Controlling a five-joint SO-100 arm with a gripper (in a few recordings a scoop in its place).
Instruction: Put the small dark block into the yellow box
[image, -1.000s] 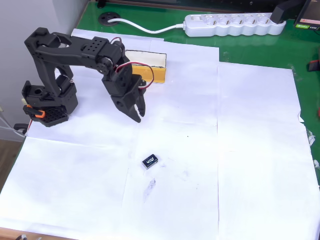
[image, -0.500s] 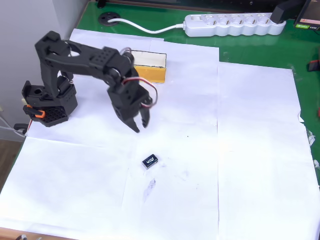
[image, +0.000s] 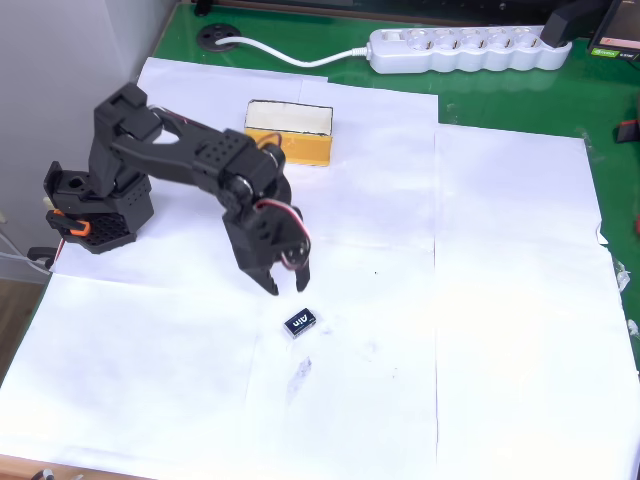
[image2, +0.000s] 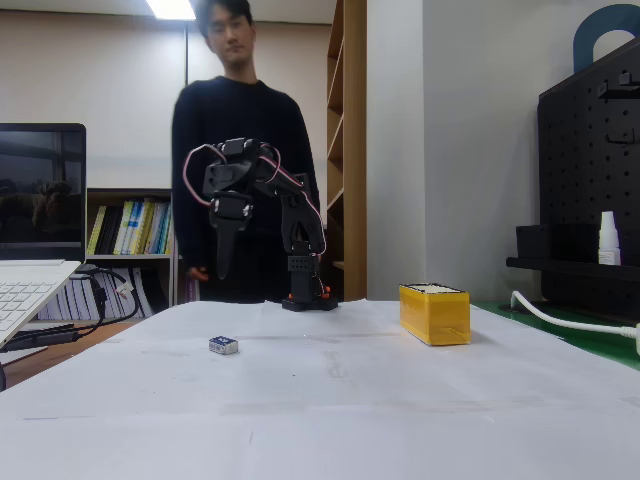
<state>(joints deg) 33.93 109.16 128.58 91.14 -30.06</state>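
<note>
One small dark block (image: 300, 323) lies on the white paper sheets (image: 500, 300) that cover the table (image: 400, 75), whose green top shows along the far and right edges in the overhead view. The block is a tiny black rectangle with white lettering on its top face; in the fixed view (image2: 223, 345) it sits flat and alone on the paper, its near side pale.

One yellow box (image: 289, 131) stands well apart from the block, near the far edge of the paper. It is a rectangular, open-top box with orange-yellow sides and a pale cream inside; in the fixed view (image2: 434, 313) it stands upright to the right of the arm's base.

One black arm (image: 180, 165), matte plastic with red and white wires looping at the wrist, reaches out from its base. Its pincer (image: 288, 286) points downward above the paper, just beside the block and not touching it; in the fixed view (image2: 221, 258) it hangs clear above the table. The two fingers stand slightly parted and hold nothing.

One white power strip (image: 465, 48) with a row of round sockets lies on the green surface. One person in a dark top (image2: 240, 150) stands behind the table.
</note>
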